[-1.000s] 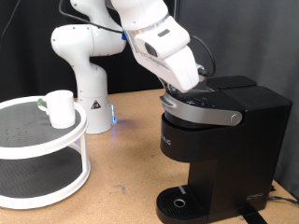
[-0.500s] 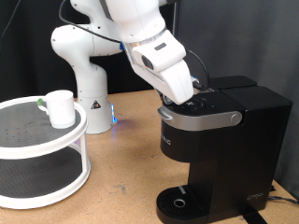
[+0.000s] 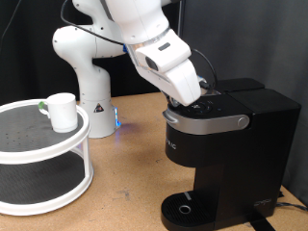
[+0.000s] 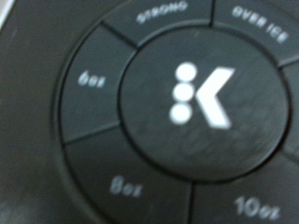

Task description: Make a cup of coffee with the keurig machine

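Lowered since a second ago, the silver-grey lid [image 3: 207,118] is now sitting flat on the keurig machine [image 3: 226,159], and the gripper [image 3: 195,97] is hovering right over its top buttons [image 4: 201,96], fingers hidden, so I cannot tell how far apart they are. Closing it suggests brewing is being set up, yet the cup [image 3: 62,111] is sitting well off the machine on the white round shelf [image 3: 58,144], not on the drip tray [image 3: 186,209].

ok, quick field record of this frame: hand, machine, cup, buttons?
hand: down on top of the machine, at its button panel; fingertips hidden in the exterior view
lid: shut
buttons: wrist view fills with the round panel; centre K button, ring labelled 6oz, 8oz, 10oz, STRONG, OVER ICE
cup: on the top shelf of the white round rack, exterior view's left, apart from machine
drip tray: no cup on it
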